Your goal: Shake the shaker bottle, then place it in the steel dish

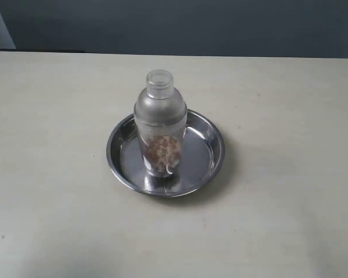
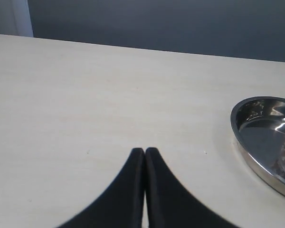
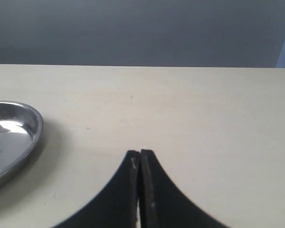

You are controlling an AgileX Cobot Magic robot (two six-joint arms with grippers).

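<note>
Exterior view: the shaker bottle [image 1: 160,124] stands upright inside the steel dish [image 1: 117,165], its base on the flat bottom slightly forward of centre, with brown granules [image 1: 162,149] visible through the lower wall and the clear cap [image 1: 159,81] on top. The dish rests on a pale table [image 1: 52,116] before a dark grey wall; neither arm appears in this view. Left wrist view: the left gripper [image 2: 145,151] is clenched, its black fingers pressed tip to tip with nothing between them, over bare tabletop, well apart from the dish [image 2: 256,137] at the frame edge. Right wrist view: the right gripper [image 3: 140,153] is likewise clenched on nothing, over bare tabletop, apart from the dish [image 3: 14,128].
</note>
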